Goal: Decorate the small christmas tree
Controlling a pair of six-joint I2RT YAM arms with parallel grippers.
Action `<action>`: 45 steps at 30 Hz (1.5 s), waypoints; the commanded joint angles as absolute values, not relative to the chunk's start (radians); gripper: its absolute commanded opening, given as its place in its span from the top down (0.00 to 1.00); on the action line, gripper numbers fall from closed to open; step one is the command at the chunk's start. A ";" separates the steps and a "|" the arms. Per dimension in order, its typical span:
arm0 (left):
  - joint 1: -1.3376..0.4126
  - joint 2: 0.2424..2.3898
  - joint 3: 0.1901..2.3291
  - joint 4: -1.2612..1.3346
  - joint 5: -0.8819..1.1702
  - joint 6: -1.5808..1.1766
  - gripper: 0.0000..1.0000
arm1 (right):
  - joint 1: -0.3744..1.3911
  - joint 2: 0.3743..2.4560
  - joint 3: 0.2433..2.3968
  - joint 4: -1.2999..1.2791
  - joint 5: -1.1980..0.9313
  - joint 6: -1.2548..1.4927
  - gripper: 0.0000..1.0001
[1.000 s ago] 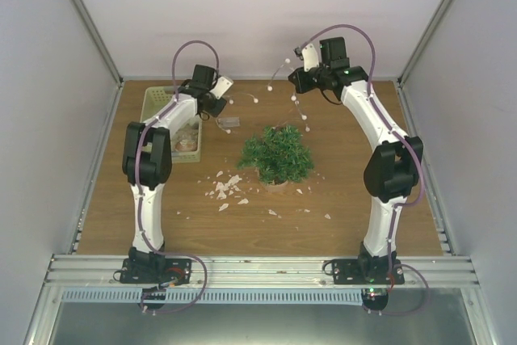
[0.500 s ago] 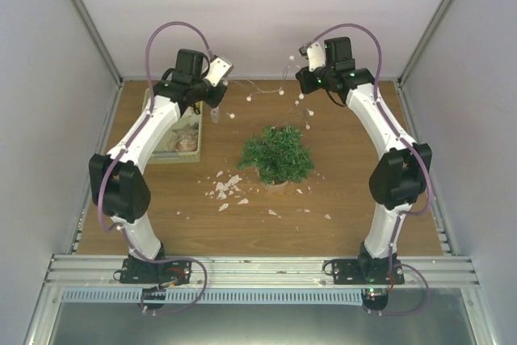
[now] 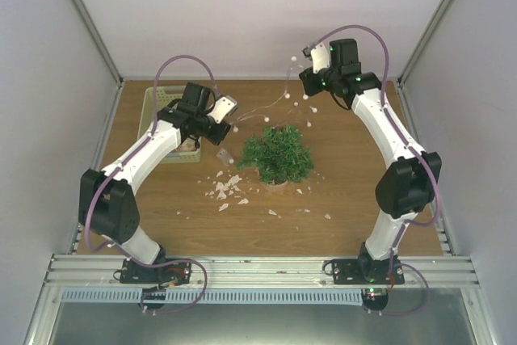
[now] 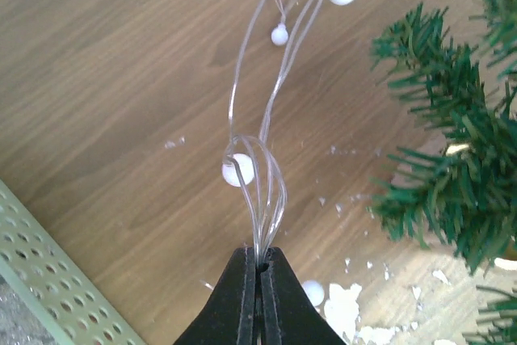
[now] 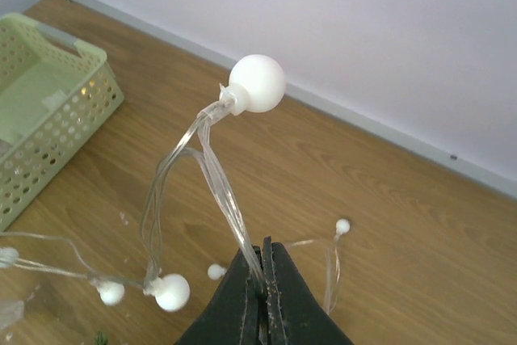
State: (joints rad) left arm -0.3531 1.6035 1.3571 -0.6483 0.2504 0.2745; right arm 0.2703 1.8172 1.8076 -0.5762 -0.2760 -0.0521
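Note:
The small christmas tree (image 3: 277,153), bushy dark green, stands mid-table; its branches fill the right of the left wrist view (image 4: 452,159). A clear-wire string of white bulb lights (image 3: 275,107) hangs in the air between my two grippers, behind the tree. My left gripper (image 3: 229,123) is left of the tree and shut on one end of the light string (image 4: 258,191). My right gripper (image 3: 309,66) is high at the back right, shut on the other end of the light string (image 5: 218,167), with a white bulb (image 5: 257,83) standing above it.
A pale yellow-green basket (image 3: 158,101) sits at the back left, also in the right wrist view (image 5: 48,94). White crumbs (image 3: 226,190) lie on the table in front of the tree. Walls close in the back and both sides.
My left gripper has moved forward and right from the back, up toward the tree's left side, carrying the light string. The right gripper has barely shifted.

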 commanded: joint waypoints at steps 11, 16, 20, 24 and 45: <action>-0.402 1.563 1.214 -0.723 0.316 0.286 1.00 | 0.275 1.750 1.718 -0.580 -0.271 -0.057 0.99; -0.428 1.607 1.199 -0.751 0.337 0.309 1.00 | 0.275 1.732 1.703 -0.587 -0.239 -0.058 0.99; -0.434 1.621 1.203 -0.728 0.333 0.289 1.00 | 0.276 1.719 1.687 -0.585 -0.220 -0.057 0.99; -0.447 1.652 1.236 -0.731 0.356 0.272 1.00 | 0.275 1.717 1.681 -0.591 -0.194 -0.052 1.00; -0.485 1.745 1.292 -0.746 0.338 0.279 1.00 | 0.262 1.696 1.656 -0.585 -0.139 -0.037 0.99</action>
